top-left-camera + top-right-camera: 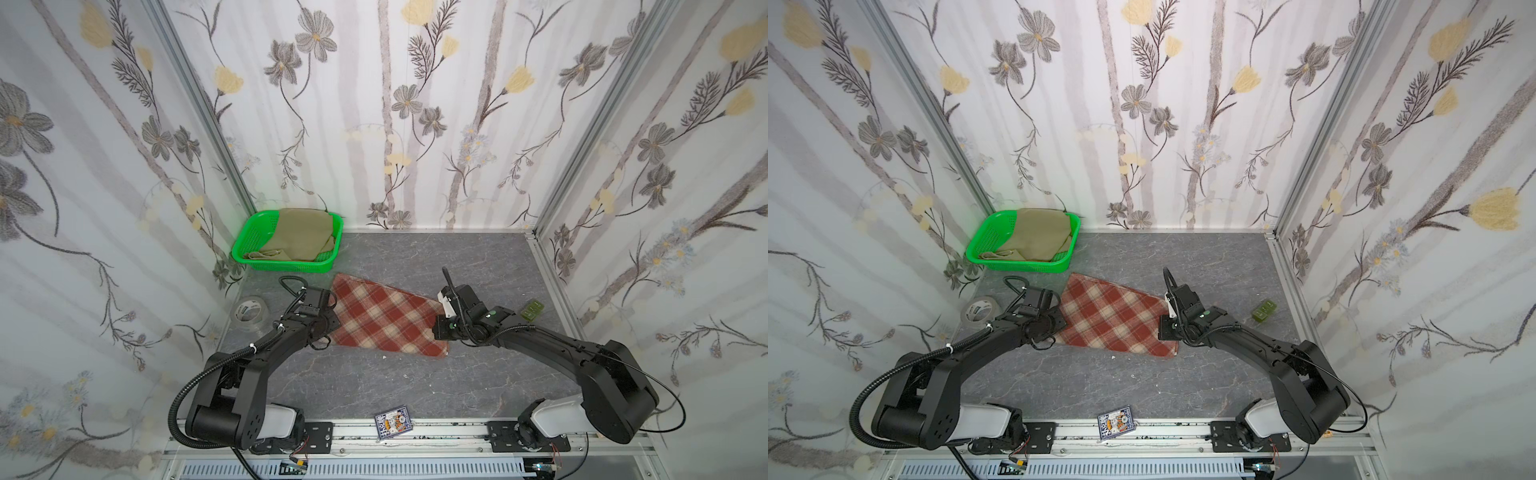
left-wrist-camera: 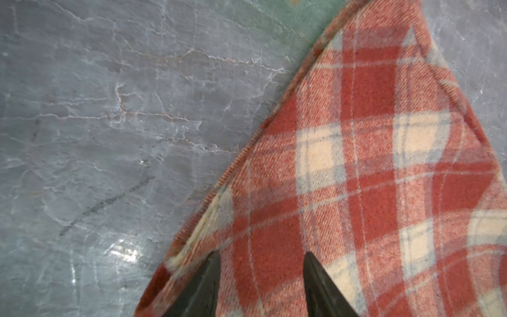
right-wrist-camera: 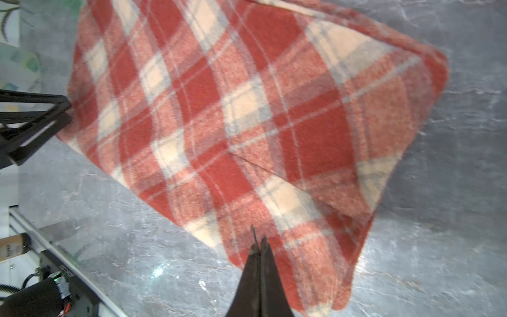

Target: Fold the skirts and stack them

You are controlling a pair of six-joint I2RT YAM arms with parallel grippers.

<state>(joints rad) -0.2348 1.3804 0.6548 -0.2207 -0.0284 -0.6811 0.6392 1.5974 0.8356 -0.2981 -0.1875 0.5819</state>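
Note:
The plaid skirt (image 1: 386, 320) (image 1: 1113, 322) lies folded flat on the grey table, between my two arms. My left gripper (image 2: 262, 255) stands open over its left edge, the fingertips (image 2: 211, 271) on or just above the plaid skirt (image 2: 370, 178), with nothing gripped. At the right edge of the plaid skirt (image 3: 233, 123), my right gripper (image 3: 258, 241) is shut, and I see no cloth between its fingers. The khaki skirt (image 1: 297, 237) (image 1: 1038, 232) lies loosely bunched in the green basket (image 1: 249, 239) (image 1: 984, 241) at the back left. Both grippers' fingers are hidden under the wrists in both top views.
A roll of clear tape (image 1: 249, 311) (image 1: 980, 309) lies left of my left arm. A small green block (image 1: 533, 309) (image 1: 1264, 309) sits at the right. A pack of cards (image 1: 392, 424) (image 1: 1116, 422) rests on the front rail. Papered walls close three sides.

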